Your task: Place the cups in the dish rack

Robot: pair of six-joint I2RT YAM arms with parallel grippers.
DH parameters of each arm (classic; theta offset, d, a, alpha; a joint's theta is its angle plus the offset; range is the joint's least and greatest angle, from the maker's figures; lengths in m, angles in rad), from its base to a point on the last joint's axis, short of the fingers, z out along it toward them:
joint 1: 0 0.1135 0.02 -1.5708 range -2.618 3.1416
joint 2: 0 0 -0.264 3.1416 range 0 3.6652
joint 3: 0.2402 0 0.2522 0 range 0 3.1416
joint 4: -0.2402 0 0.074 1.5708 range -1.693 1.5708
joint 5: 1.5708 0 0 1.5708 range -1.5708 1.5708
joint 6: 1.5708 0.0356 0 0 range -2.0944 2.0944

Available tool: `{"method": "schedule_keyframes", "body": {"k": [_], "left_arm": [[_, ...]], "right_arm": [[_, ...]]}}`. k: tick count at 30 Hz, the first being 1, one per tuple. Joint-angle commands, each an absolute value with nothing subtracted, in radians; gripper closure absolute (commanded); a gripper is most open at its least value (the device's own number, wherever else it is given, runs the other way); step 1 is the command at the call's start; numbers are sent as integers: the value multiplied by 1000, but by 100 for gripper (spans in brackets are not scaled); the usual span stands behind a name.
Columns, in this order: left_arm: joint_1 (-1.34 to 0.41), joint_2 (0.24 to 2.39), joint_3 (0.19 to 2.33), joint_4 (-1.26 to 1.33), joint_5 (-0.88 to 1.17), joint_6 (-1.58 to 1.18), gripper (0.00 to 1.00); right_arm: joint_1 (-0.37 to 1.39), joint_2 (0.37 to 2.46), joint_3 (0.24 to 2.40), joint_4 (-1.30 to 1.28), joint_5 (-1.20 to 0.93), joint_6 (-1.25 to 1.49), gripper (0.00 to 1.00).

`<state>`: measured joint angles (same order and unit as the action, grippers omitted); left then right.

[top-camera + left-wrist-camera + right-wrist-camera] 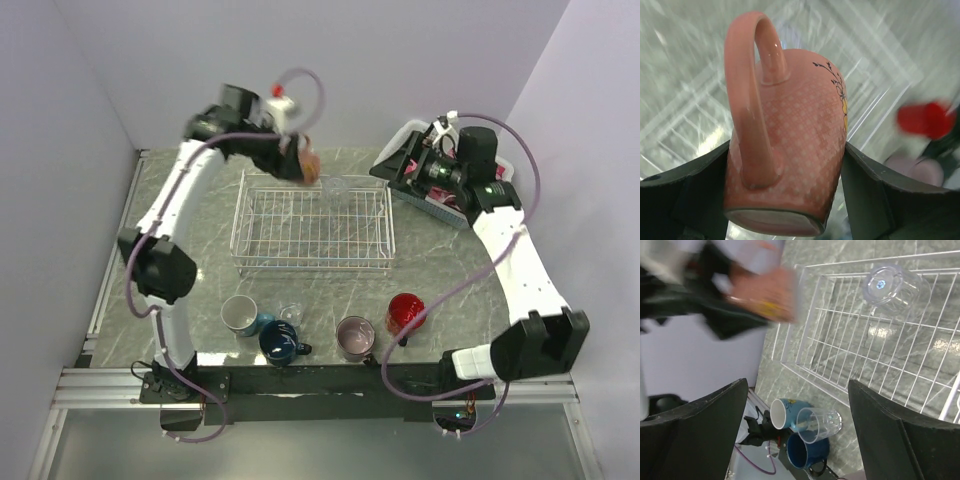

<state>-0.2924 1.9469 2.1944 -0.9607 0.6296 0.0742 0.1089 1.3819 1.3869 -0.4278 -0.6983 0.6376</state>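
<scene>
Left hand point(788, 145): shut on the salmon-orange mug point(800, 125), with 1 finger point(685, 200) pressed to each side of the body. The handle faces the wrist camera and the base is at the bottom of the view. In the top view this hand and the mug point(311, 166) hang in the air over the middle of the dish rack's far edge, clear of the wire.

Right hand point(799, 385): jaws spread wide, nothing between them. In the top view it sits at the far right, by the white plastic basket point(440, 205), apart from the rack.

Dish rack: white wire grid on the grey marbled desk point(450, 280), mid-field. It holds 1 clear glass point(895, 287) at its far edge, base turned toward the right wrist camera. I cannot tell whether it is inverted or lying on its side.

Near edge of the desk, outside the rack, 5 cups:
- teal-blue mug with white inside point(240, 315), at the left
- small clear glass point(291, 313), just beside it
- dark navy mug point(280, 343), in front of those 2
- mauve-pink mug point(355, 338), to the right
- red mug point(405, 312), furthest right

The left wrist view is blurred behind the mug; the red mug and the mauve-pink mug show only as smears.
</scene>
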Motion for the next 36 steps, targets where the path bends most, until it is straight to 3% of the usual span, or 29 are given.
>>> {"method": "schedule_keyframes", "body": {"k": [1, 12, 34, 36], "left_arm": [[-342, 1979, 2184, -1009, 321, 331, 99], [-420, 2131, 2166, -939, 89, 416, 99], [-486, 2192, 2045, -854, 107, 459, 99], [-488, 2215, 2074, -853, 107, 454, 87]], "right_arm": [[97, 1289, 1327, -397, -683, 630, 11], [41, 1123, 1171, -390, -706, 646, 11], [31, 1104, 1112, -353, -742, 684, 16], [31, 1098, 1104, -350, -745, 689, 16]]}}
